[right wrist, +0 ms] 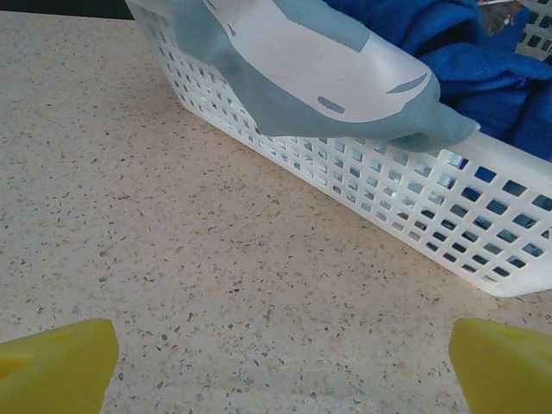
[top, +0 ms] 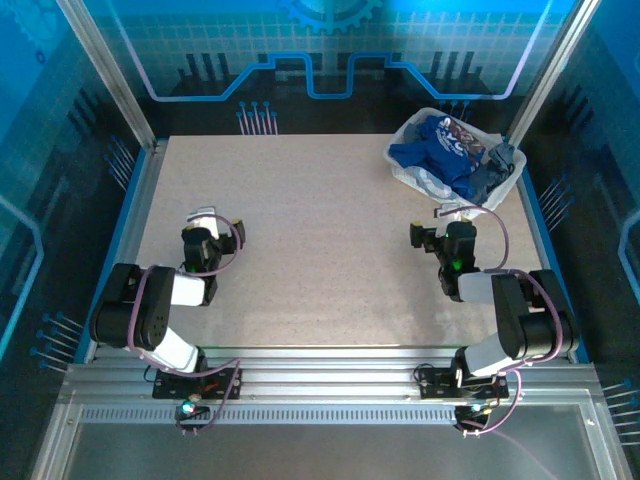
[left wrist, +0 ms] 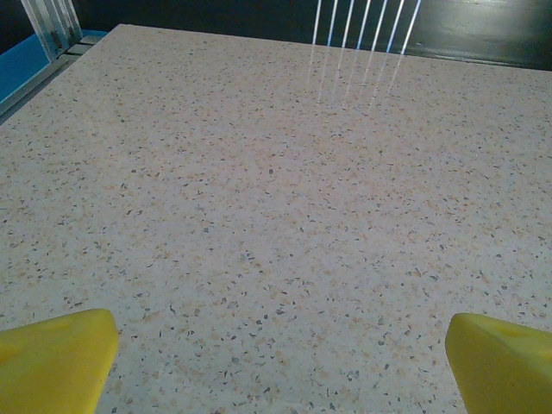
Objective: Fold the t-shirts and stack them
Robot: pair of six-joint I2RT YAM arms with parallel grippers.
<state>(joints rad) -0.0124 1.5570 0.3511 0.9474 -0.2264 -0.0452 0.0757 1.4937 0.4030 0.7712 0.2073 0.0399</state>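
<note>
The t-shirts lie heaped in a white lattice basket (top: pixel 411 176) at the table's far right. A royal blue one with a white print (top: pixel 440 145) is on top, and a duller grey-blue one (top: pixel 497 165) hangs at the right side. In the right wrist view a grey-blue shirt with a white print (right wrist: pixel 328 69) drapes over the basket wall (right wrist: pixel 414 207), with royal blue cloth (right wrist: pixel 466 69) behind it. My right gripper (top: pixel 432 236) (right wrist: pixel 283 362) stands open just in front of the basket, holding nothing. My left gripper (top: pixel 215 222) (left wrist: pixel 280 362) is open over bare table at the left.
A speckled beige tabletop (top: pixel 320 240) stretches between the arms. Metal frame posts and blue panels wall in the table's left, right and far edges (top: pixel 135 210).
</note>
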